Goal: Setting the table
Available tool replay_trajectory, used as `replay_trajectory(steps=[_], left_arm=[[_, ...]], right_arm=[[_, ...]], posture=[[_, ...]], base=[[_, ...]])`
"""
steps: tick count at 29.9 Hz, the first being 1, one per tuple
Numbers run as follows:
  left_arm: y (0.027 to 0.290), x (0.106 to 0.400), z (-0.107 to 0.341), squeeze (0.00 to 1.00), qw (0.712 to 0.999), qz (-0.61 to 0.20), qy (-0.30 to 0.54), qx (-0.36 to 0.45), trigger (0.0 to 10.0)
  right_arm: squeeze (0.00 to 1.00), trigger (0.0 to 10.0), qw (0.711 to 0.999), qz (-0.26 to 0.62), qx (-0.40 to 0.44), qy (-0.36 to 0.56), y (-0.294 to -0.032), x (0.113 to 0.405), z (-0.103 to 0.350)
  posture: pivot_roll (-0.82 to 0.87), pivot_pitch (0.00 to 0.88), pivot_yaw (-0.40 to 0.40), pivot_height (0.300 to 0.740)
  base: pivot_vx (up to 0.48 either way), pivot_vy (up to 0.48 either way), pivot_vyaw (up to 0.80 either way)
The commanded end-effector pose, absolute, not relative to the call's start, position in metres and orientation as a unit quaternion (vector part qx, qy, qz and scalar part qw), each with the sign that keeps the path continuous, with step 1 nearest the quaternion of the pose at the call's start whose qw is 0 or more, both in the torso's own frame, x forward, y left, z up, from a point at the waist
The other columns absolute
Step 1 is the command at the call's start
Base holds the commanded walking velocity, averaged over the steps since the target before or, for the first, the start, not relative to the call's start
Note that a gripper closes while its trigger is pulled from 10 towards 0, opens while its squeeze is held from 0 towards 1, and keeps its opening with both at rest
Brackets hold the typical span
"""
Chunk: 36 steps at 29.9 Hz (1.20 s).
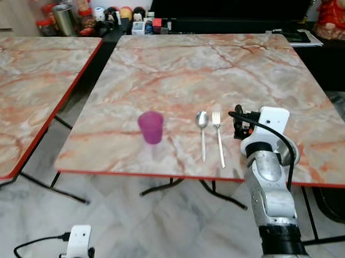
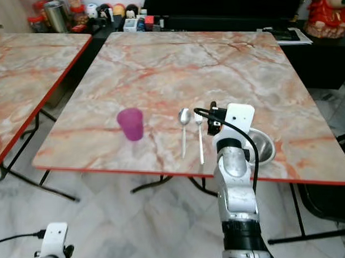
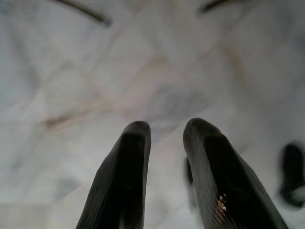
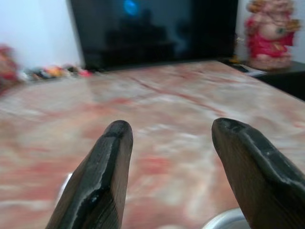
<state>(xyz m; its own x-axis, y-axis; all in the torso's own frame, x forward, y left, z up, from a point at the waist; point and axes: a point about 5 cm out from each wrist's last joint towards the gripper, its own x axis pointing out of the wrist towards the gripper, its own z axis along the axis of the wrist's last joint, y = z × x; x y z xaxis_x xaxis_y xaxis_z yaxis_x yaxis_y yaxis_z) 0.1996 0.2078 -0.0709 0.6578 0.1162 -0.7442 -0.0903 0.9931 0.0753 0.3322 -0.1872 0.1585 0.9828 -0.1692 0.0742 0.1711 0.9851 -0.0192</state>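
From my seat I see a marble table with a red edge; a pink cup stands upright near its front edge; just right of it lie a spoon and a fork side by side, handles toward the robot, apart from the cup and close to each other without clearly touching; a metal bowl sits right of the fork near the front edge, partly hidden behind the raised right arm (wrist housing white, cable looped over it). In the right wrist view the right gripper hangs over the tabletop, fingers spread wide with nothing between them; the bowl's rim shows at the lower corner beside one finger; view is blurred. The left arm hangs low by the floor; left gripper points down at the pale tiled floor, fingers a little parted, empty. A second marble table stands to the left, apart from the first; behind both, a shelf with jars and bottles; a red figurine at the far right; a dark screen beyond the table's far edge.
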Motion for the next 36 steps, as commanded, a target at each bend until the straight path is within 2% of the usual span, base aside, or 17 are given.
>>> replay_trajectory(steps=[1,4,23,25,27,36], left_arm=[[0.2210,0.1889,-0.0741,0.00,0.902,0.070,0.425,0.028,10.0],[0.2210,0.1889,-0.0741,0.00,0.902,0.071,0.424,0.028,10.0],[0.2202,0.1903,-0.0733,0.00,0.905,0.068,0.419,0.029,10.0],[0.2200,0.1908,-0.0731,0.00,0.905,0.068,0.419,0.029,10.0],[0.2197,0.1910,-0.0730,0.00,0.905,0.068,0.418,0.029,10.0],[0.2189,0.1922,-0.0725,0.00,0.907,0.068,0.415,0.027,10.0]], right_arm=[[0.00,10.0,0.997,-0.067,-0.003,-0.045,-0.1728,0.3349,0.1634],[0.00,10.0,0.997,-0.069,-0.002,-0.045,-0.1728,0.3348,0.1632],[0.00,10.0,0.996,-0.071,0.007,-0.044,-0.1725,0.3370,0.1664],[0.00,10.0,0.996,-0.071,0.005,-0.046,-0.1728,0.3371,0.1673],[0.00,10.0,0.996,-0.074,0.005,-0.048,-0.1735,0.3370,0.1681],[0.00,10.0,0.996,-0.069,0.002,-0.052,-0.1689,0.3376,0.1694]], posture=[[-0.09,0.090,0.040,0.740],[-0.09,0.090,0.040,0.740],[-0.10,0.105,0.040,0.740],[-0.10,0.105,0.040,0.740],[-0.10,0.106,0.040,0.740],[-0.10,0.105,0.039,0.740]], base=[[0.311,0.000,0.00],[0.311,0.000,0.00],[0.000,0.000,0.00],[0.000,0.000,-0.71],[0.000,-0.259,-0.74],[0.000,-0.272,0.00]])
